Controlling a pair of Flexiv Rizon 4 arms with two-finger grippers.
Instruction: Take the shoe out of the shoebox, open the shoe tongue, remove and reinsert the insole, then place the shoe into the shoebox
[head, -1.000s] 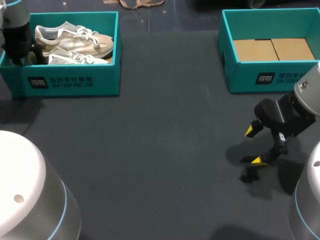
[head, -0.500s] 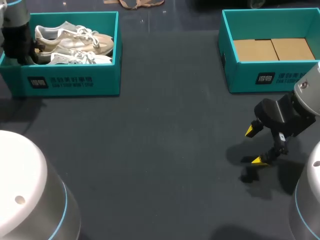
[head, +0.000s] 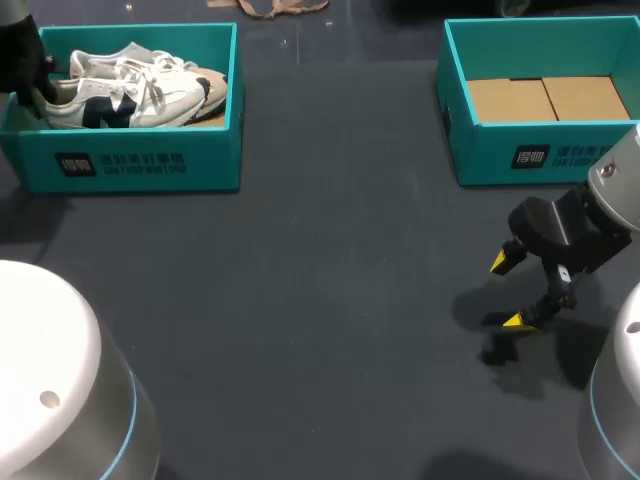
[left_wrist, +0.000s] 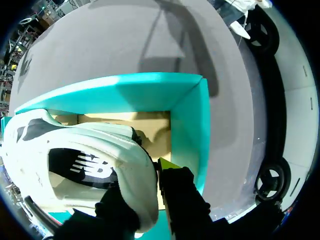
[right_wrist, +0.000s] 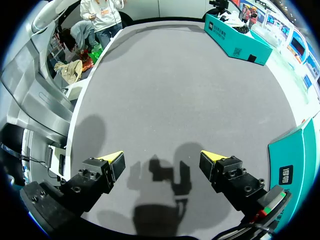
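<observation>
In the teal shoebox (head: 150, 165) at the back left lie two white sneakers. The nearer shoe (head: 120, 100) stands on its edge, its navy-logo side facing me, and partly covers the other shoe (head: 205, 82). My left gripper (head: 35, 92) is at the box's left end, shut on that shoe's heel. In the left wrist view the heel (left_wrist: 100, 165) sits between the black fingers of the left gripper (left_wrist: 150, 175), with the box wall (left_wrist: 187, 125) just beside. My right gripper (head: 507, 290) hangs open over bare table at the right; nothing lies between the fingers of the right gripper (right_wrist: 162, 165).
A second teal shoebox (head: 540, 155) stands at the back right with brown cardboard sheets (head: 550, 98) on its floor. A tan crumpled item (head: 285, 8) lies at the table's far edge. The white bases of my arms (head: 50, 380) fill the near corners.
The left gripper has closed on the near shoe's heel and moved up and left. The shoe has rolled up onto its edge, showing its navy logo. The right arm has not moved.
</observation>
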